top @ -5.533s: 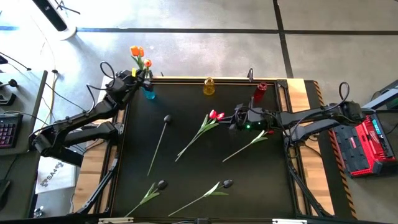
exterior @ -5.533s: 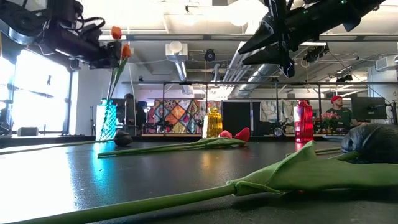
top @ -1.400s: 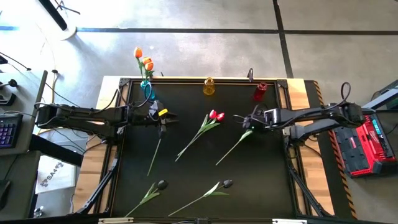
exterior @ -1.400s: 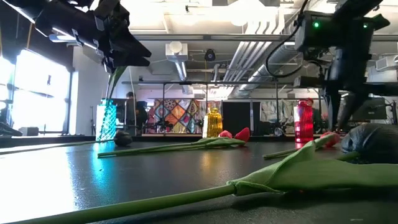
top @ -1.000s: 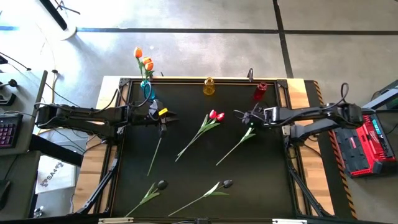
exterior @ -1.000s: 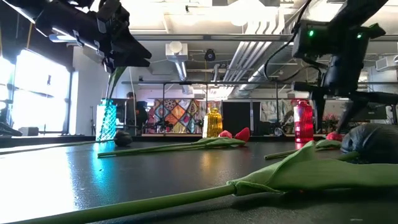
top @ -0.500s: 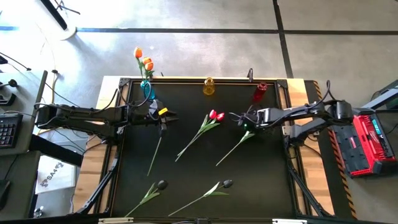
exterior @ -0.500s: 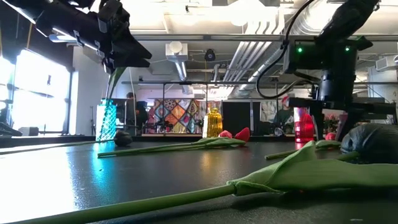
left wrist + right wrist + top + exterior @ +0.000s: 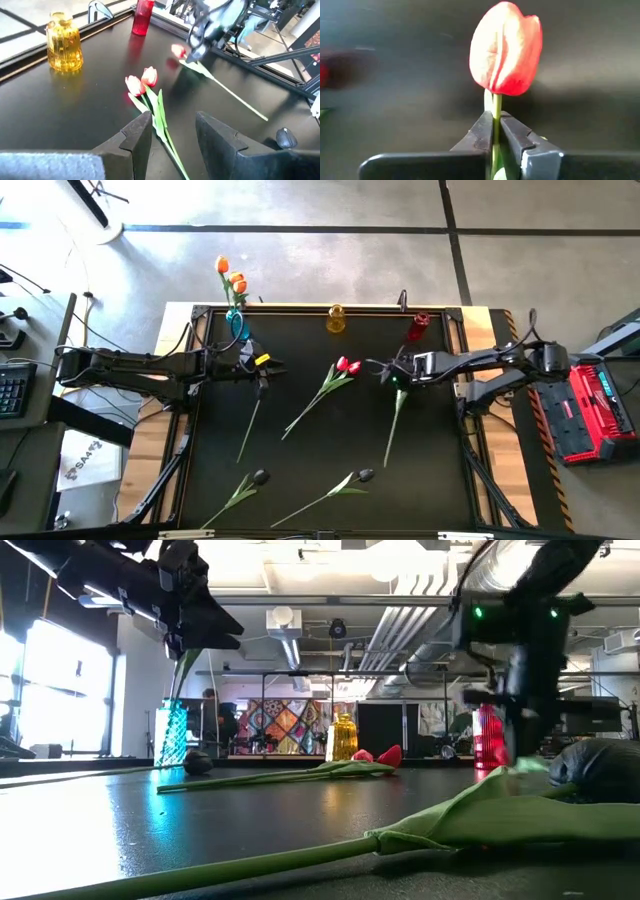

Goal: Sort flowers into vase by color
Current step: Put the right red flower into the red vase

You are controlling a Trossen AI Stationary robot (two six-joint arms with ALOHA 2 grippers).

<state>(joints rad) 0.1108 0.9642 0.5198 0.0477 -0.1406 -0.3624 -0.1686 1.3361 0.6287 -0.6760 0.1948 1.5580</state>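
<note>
The black table (image 9: 300,450) stands on a grey concrete floor (image 9: 330,270) crossed by dark lines. A keyboard (image 9: 12,390) lies on a desk at one side, and a red case (image 9: 590,415) sits at the other. Beyond the table, exposed ducts (image 9: 400,625) run under a bright ceiling, a large window (image 9: 70,690) glares, and a colourful patterned panel (image 9: 280,727) hangs on the far wall.

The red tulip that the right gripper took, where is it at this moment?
The red tulip is pinched by its stem in the right gripper, right of the table's middle in the high view, between the tulip pair and the red vase.
</note>
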